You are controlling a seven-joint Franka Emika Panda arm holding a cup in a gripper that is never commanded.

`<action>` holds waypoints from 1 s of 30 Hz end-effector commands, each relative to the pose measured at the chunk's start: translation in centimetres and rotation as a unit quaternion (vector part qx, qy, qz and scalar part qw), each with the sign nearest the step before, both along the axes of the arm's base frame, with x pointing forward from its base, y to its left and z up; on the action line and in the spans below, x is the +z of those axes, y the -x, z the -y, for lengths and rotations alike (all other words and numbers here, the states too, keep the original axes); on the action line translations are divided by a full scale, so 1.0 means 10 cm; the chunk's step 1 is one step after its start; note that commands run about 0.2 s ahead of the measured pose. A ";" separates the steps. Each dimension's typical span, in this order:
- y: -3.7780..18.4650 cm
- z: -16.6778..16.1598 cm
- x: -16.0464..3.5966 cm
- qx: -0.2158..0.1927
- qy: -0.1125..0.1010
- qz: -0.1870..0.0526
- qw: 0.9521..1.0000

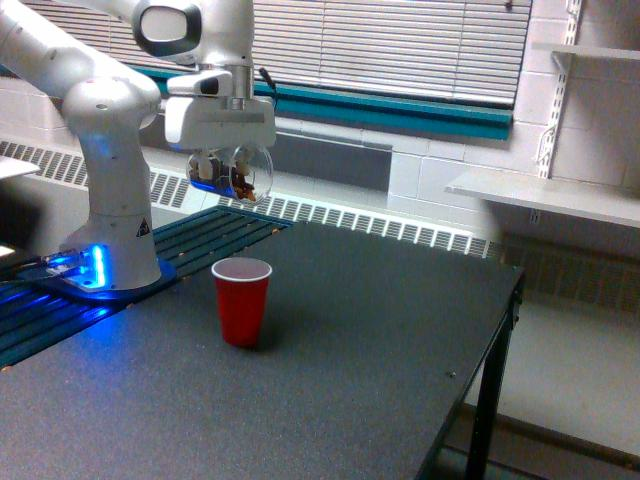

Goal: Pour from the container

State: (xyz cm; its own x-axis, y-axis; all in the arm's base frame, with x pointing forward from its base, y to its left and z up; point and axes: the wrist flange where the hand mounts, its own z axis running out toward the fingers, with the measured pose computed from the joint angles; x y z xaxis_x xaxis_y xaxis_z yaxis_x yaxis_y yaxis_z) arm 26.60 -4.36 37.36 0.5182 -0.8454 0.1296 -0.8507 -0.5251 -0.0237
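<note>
At the exterior view's far left, a white robot arm (110,150) stood on a base (95,270) that glowed blue, mounted on a dark slatted panel (200,235) at the back edge of the worktop (330,390). The arm rose, bent over at the top and reached toward the exterior view's right, with its end effector (228,165) pointing nearly level. The end effector pinched the container (232,172), a small clear cup held in the air and tipped onto its side, with brown pieces and something blue visible inside. The container hung above the red cup (241,300) and slightly to the exterior view's left of it, well apart from it. The red cup stood upright on the dark, speckled worktop, its white inside showing at the rim. Behind ran a white radiator grille (380,225) along the wall, with closed blinds (400,45) over a teal sill (400,110) above it. At the exterior view's right, the worktop ended at a black leg (485,400), and white wall shelves (550,195) stood beyond it.
</note>
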 end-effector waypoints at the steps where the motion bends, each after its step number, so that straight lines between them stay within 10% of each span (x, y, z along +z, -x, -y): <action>1: 0.10 -0.10 -0.10 -0.013 0.008 -0.016 1.000; 30: 0.18 0.02 -0.28 -0.016 0.006 -0.049 0.999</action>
